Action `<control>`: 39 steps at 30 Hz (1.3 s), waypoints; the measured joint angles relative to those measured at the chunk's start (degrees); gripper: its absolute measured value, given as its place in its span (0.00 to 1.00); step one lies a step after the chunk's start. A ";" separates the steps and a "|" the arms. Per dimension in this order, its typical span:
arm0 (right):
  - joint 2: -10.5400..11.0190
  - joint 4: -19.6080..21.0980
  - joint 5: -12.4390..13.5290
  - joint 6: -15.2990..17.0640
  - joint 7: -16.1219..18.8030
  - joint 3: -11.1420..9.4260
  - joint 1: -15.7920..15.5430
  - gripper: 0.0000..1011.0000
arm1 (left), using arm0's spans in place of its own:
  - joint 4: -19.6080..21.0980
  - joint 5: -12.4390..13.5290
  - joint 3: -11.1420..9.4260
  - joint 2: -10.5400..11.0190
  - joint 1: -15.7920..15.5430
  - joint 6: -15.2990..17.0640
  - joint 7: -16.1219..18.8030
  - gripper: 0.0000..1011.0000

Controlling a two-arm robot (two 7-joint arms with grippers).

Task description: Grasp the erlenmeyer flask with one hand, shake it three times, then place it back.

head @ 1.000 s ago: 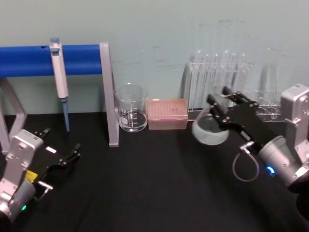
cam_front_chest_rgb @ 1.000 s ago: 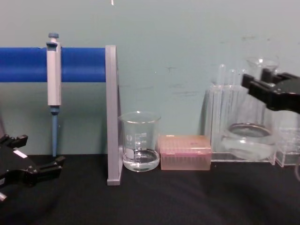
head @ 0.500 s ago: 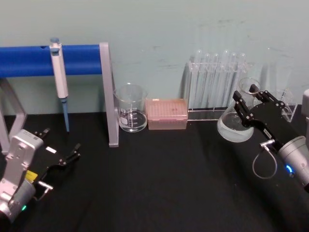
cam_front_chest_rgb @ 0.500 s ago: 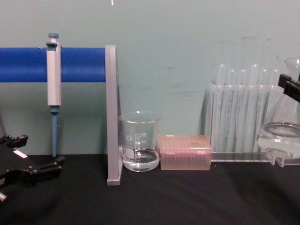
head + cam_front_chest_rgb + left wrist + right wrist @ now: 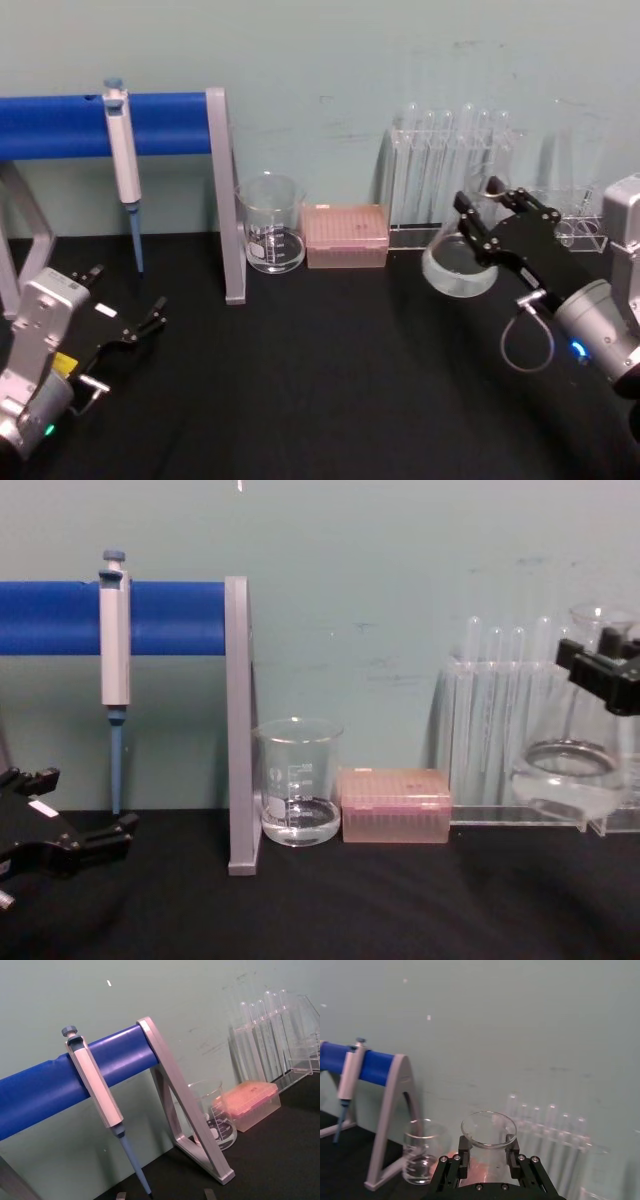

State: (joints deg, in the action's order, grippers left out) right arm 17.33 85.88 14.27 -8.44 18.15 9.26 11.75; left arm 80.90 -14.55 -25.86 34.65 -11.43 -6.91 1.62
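The erlenmeyer flask (image 5: 460, 268) is clear glass with a little liquid, and it hangs just above the black table in front of the test tube rack, its base tilted toward my left. My right gripper (image 5: 492, 208) is shut on its neck. From the chest, the flask (image 5: 565, 775) shows at the far right under the right gripper (image 5: 600, 662). In the right wrist view the flask's mouth (image 5: 488, 1130) sits between the black fingers (image 5: 463, 1153). My left gripper (image 5: 128, 290) rests open at the table's left, also seen from the chest as the left gripper (image 5: 85, 805).
A glass beaker (image 5: 271, 238) and a pink tip box (image 5: 345, 236) stand at the back centre. Behind the flask is a test tube rack (image 5: 452, 170). A pipette (image 5: 123, 150) hangs on a blue bar with a grey leg (image 5: 226, 200). A small acrylic holder (image 5: 580, 228) sits far right.
The right gripper swung the flask to the right half a second ago and has now carried it back toward the left. The left arm has not moved.
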 joint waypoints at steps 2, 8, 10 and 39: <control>-0.07 -0.10 0.18 0.00 0.67 0.46 0.27 0.45 | 0.00 0.00 0.00 0.00 0.00 0.00 0.00 0.99; -0.17 -0.24 1.41 -0.07 3.60 2.59 1.25 0.45 | 0.00 0.00 0.00 0.00 0.00 0.00 0.00 0.99; -0.18 -0.24 1.77 -0.11 4.32 3.25 1.47 0.45 | 0.00 0.00 0.00 0.00 0.00 0.00 0.00 0.99; 2.01 0.62 8.06 -0.35 12.60 12.37 3.63 0.45 | 0.00 0.00 0.00 0.00 0.00 0.00 0.00 0.99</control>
State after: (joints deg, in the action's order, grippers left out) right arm 19.34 86.50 22.34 -8.79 30.76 21.63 15.38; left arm 80.90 -14.55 -25.86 34.64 -11.43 -6.91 1.62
